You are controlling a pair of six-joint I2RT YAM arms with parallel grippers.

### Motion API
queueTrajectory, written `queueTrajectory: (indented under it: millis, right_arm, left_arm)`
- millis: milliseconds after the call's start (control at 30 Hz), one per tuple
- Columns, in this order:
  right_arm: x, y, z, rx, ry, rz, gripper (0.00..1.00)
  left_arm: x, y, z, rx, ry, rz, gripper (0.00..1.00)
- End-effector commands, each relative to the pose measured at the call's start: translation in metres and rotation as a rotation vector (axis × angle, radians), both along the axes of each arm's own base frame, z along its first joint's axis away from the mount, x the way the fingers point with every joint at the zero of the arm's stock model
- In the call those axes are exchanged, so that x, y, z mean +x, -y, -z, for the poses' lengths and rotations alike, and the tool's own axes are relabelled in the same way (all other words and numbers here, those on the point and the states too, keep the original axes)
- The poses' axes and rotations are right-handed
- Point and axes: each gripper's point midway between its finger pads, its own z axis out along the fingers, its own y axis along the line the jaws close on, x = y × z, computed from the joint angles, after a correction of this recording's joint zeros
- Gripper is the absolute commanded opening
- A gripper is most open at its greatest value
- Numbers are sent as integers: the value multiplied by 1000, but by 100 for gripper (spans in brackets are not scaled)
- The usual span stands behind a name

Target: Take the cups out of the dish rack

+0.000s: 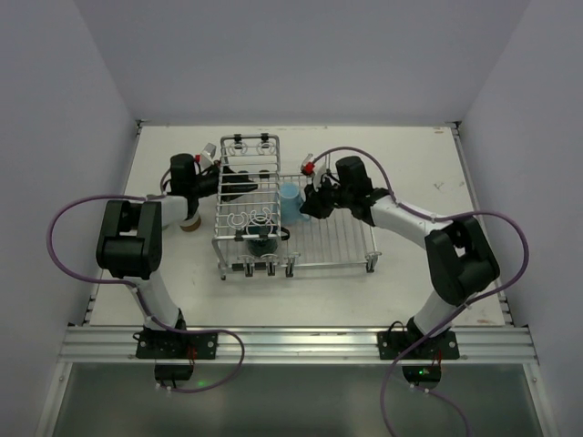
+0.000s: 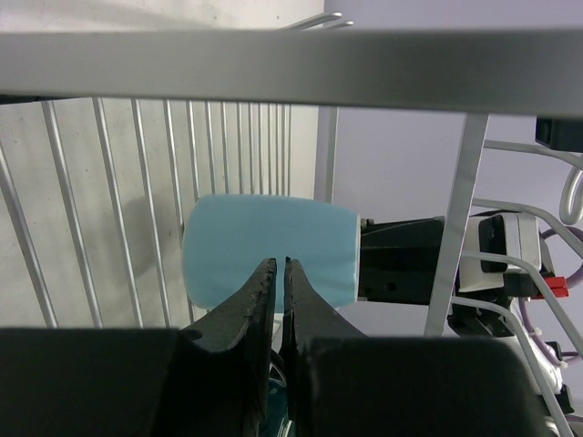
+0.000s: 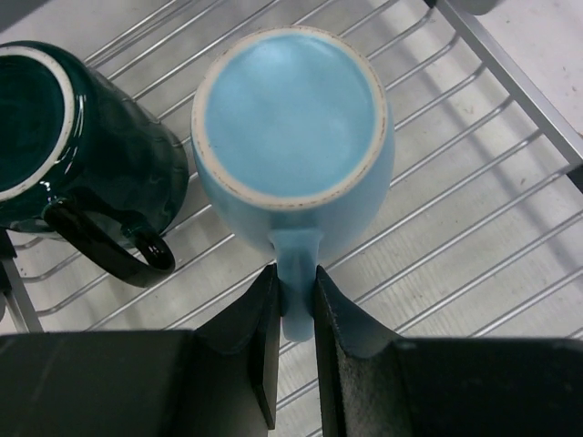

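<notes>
**Hidden or unclear**
- Light-blue mug (image 3: 290, 109): no view shows its mouth. Whether its rim rests on the wires or hangs just off them cannot be told.
- Dark teal cup (image 3: 118, 146): cut off at the left edge of the right wrist view. From above it is only a dark shape low in the raised section.
- Brown cup (image 1: 189, 222): on the table left of the dish rack (image 1: 328, 248), mostly covered by the left arm.

**View against view**
- Right wrist view: the only one showing the mug's handle pinched between the fingers of the right gripper (image 3: 295, 278).
- Left wrist view: shows the mug side-on through the rack bars.
- Top view: places the mug over the flat grid section, just beside the raised section.

**Orientation**
- Mug inverted, base up, mouth toward the grid.
- Long axis square to the wires.
- Handle points to the robot's right, into the right gripper.

**Left gripper** (image 2: 280, 264)
- Reaches into the raised section.
- Jaws drawn almost together with a thin slit between them, and nothing seen between the tips.
</notes>
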Motion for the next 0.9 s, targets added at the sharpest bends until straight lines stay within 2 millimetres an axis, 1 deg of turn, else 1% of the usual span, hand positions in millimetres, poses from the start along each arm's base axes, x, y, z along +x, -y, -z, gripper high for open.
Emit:
queueTrajectory:
  millis: [0,67,100,167,200,267,367,633,733,800,833,867]
  right_arm:
    - [22,-5,-55,131,156,71,0]
    - [26,-4,-58,145,167,98,0]
    - [26,-3,-56,146,164,107,0]
    - [26,-3,-62,178,174,129,0]
    - [24,-1,-60,181,167,137,0]
    - [26,2,-68,199,175,172,0]
    - [26,4,-72,210,165,201,0]
    - [18,6,-94,268,144,235,0]
    - [16,8,-98,278,146,240,0]
    - [16,8,-97,273,147,244,0]
    - [18,9,-90,259,133,250,0]
    - [19,8,-86,252,130,249,0]
  left_arm:
    - [-2,-2,-10,-6,40,19,10]
    - [-3,-2,-11,-7,43,21,10]
    - [-3,-2,-10,-6,42,21,10]
    - [-4,-2,-9,-7,38,19,10]
    - [-4,-2,-10,-7,41,19,10]
    - [-4,-3,-8,-5,39,18,10]
    - [-4,-3,-7,-6,38,16,10]
    - [-5,-3,-6,-6,35,16,10]
    - [-5,-3,-7,-6,39,14,10]
    - [-5,-3,-5,-7,36,14,10]
    - [-5,-3,-6,-8,37,15,10]
    - [-4,-3,-7,-9,41,15,10]
